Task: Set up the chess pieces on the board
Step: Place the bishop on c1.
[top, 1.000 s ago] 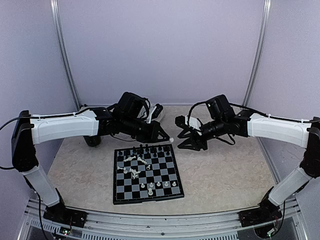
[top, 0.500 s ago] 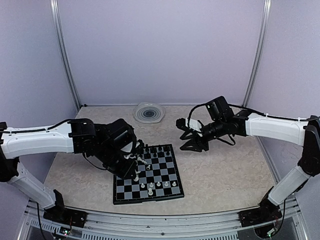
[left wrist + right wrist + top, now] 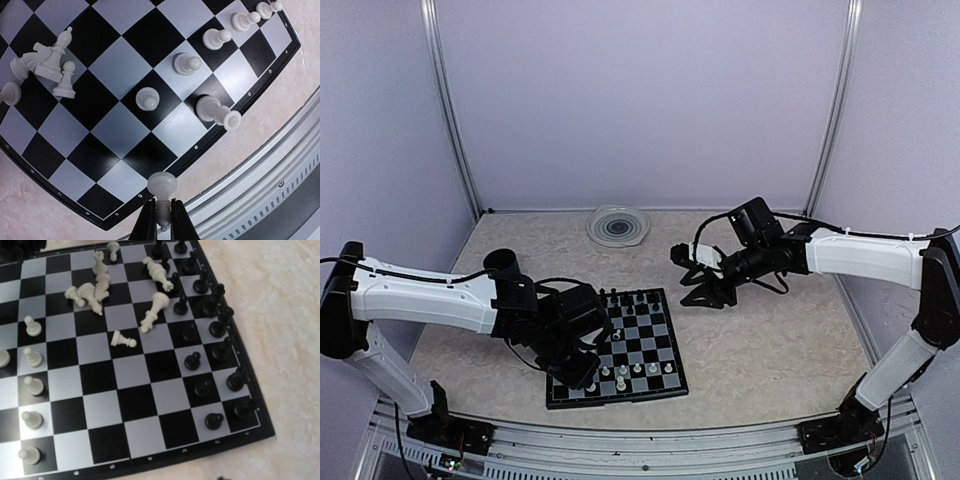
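The board (image 3: 645, 342) lies in the middle of the table. Black chess pieces (image 3: 215, 327) stand in two rows along its far edge. Five white pawns (image 3: 638, 369) stand near its front edge, and several white pieces (image 3: 95, 292) lie toppled in a heap on the left half. My left gripper (image 3: 583, 374) hangs over the board's near left corner, shut on a small white piece (image 3: 162, 186) that it holds by the stem, base outward, above the black border. My right gripper (image 3: 705, 292) hovers off the board's far right corner, fingers spread, with nothing between them.
A round clear ridged plate (image 3: 618, 225) sits at the back by the wall. A black cup (image 3: 502, 262) shows behind my left arm. A metal rail (image 3: 640, 445) runs along the table's near edge, close to the board's front border.
My left arm has swung from higher up over the board down to the board's near left corner with the white piece in its grip. The right gripper has barely moved.
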Action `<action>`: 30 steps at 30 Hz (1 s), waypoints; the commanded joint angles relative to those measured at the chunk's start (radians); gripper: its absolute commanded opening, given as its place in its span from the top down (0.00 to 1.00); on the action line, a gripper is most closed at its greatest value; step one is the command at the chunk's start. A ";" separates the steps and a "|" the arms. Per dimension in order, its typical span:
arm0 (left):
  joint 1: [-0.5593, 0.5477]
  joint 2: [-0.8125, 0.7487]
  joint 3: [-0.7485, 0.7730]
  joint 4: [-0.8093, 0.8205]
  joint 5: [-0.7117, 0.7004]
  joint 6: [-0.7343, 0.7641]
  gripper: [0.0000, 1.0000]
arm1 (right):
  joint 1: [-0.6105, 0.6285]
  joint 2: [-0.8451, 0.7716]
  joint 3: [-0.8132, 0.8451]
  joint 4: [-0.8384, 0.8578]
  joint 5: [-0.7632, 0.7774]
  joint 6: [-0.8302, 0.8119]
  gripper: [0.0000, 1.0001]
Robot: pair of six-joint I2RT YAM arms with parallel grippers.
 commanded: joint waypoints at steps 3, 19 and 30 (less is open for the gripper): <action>-0.008 0.032 -0.011 0.061 -0.021 -0.013 0.95 | -0.008 0.024 -0.014 -0.015 -0.003 -0.016 0.51; -0.009 0.085 0.009 0.029 -0.040 -0.013 0.93 | -0.008 0.042 -0.014 -0.024 -0.010 -0.024 0.50; -0.009 0.088 0.019 0.025 -0.069 -0.011 0.62 | -0.008 0.053 -0.006 -0.032 -0.017 -0.024 0.49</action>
